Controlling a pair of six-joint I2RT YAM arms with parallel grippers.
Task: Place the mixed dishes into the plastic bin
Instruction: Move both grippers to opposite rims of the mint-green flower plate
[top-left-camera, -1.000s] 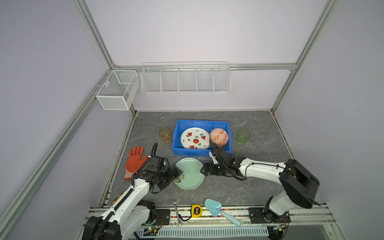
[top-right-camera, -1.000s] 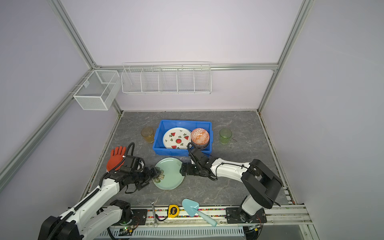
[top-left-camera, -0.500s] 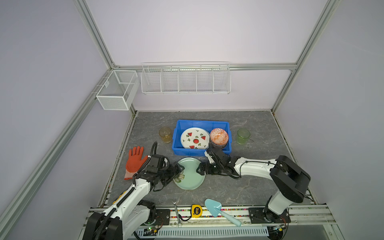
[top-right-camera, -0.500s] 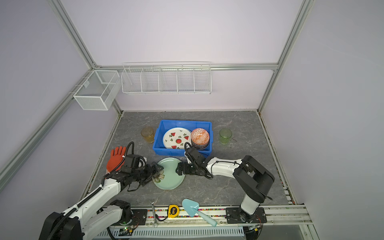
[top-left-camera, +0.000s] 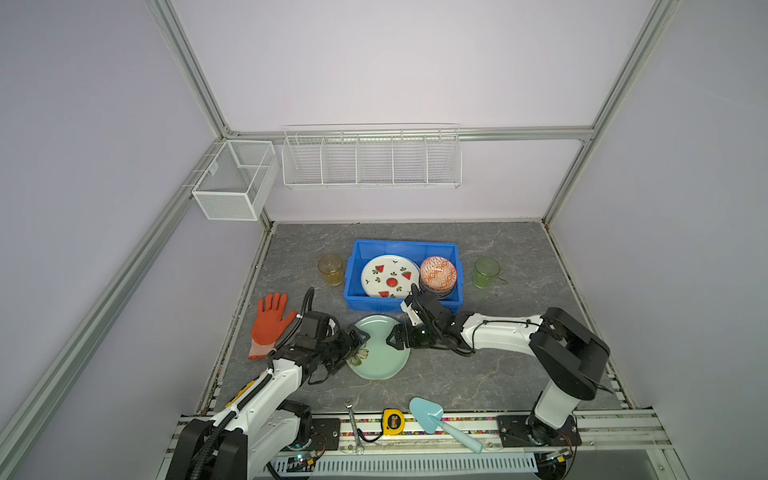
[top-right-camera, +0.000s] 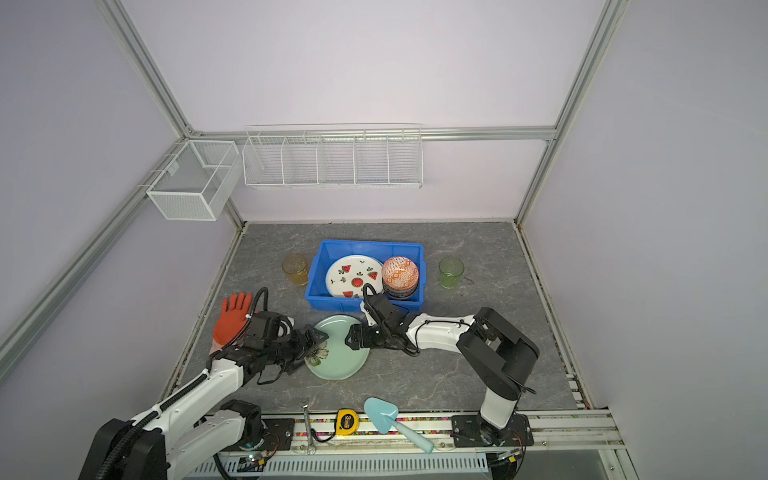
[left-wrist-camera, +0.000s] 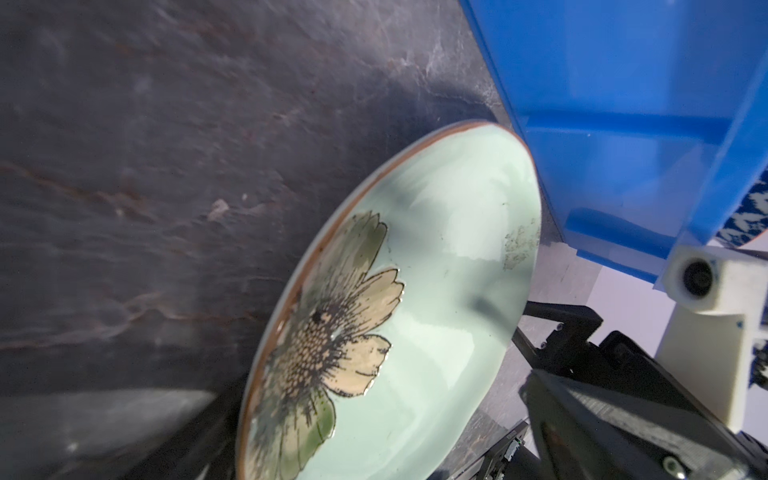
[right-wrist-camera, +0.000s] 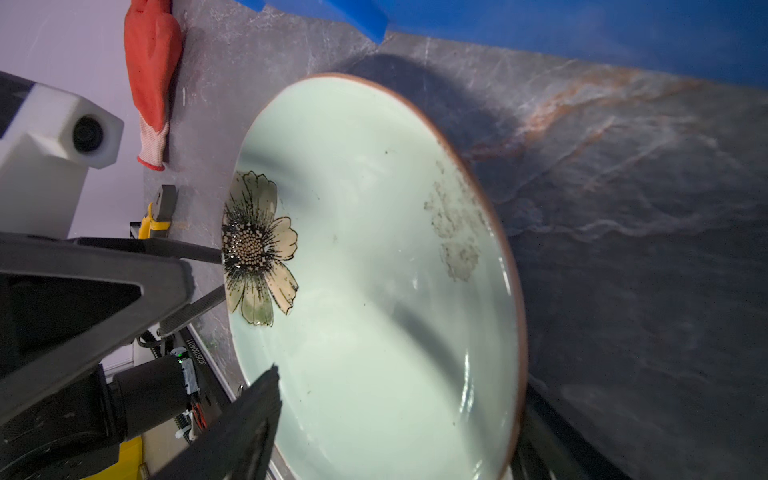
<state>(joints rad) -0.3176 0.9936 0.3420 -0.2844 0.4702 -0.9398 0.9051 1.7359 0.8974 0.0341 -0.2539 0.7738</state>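
Observation:
The pale green plate (top-left-camera: 380, 353) (top-right-camera: 338, 355) with a dark flower lies on the grey table in front of the blue plastic bin (top-left-camera: 405, 245) (top-right-camera: 370, 244). My left gripper (top-left-camera: 360, 338) (top-right-camera: 318, 338) is open, its fingers astride the plate's left rim by the flower (right-wrist-camera: 257, 245). My right gripper (top-left-camera: 392, 337) (top-right-camera: 350, 337) stands open astride the right rim, not clamped. The bin holds a watermelon plate (top-left-camera: 388, 276) and an orange-white bowl (top-left-camera: 438, 272) on stacked bowls. An amber cup (top-left-camera: 331, 269) stands left of the bin, a green cup (top-left-camera: 486, 272) right of it.
An orange glove (top-left-camera: 270, 320) lies behind my left arm. A light-blue trowel (top-left-camera: 428, 413), a tape measure (top-left-camera: 392, 419) and a wrench (top-left-camera: 353, 419) sit at the front rail. White wire baskets (top-left-camera: 370, 160) hang on the back wall. The bin's front wall (left-wrist-camera: 623, 104) is close behind the plate.
My right gripper has slid left onto the plate's right rim and its jaws have narrowed a little. The left gripper edged in at the left rim. The plate stays put.

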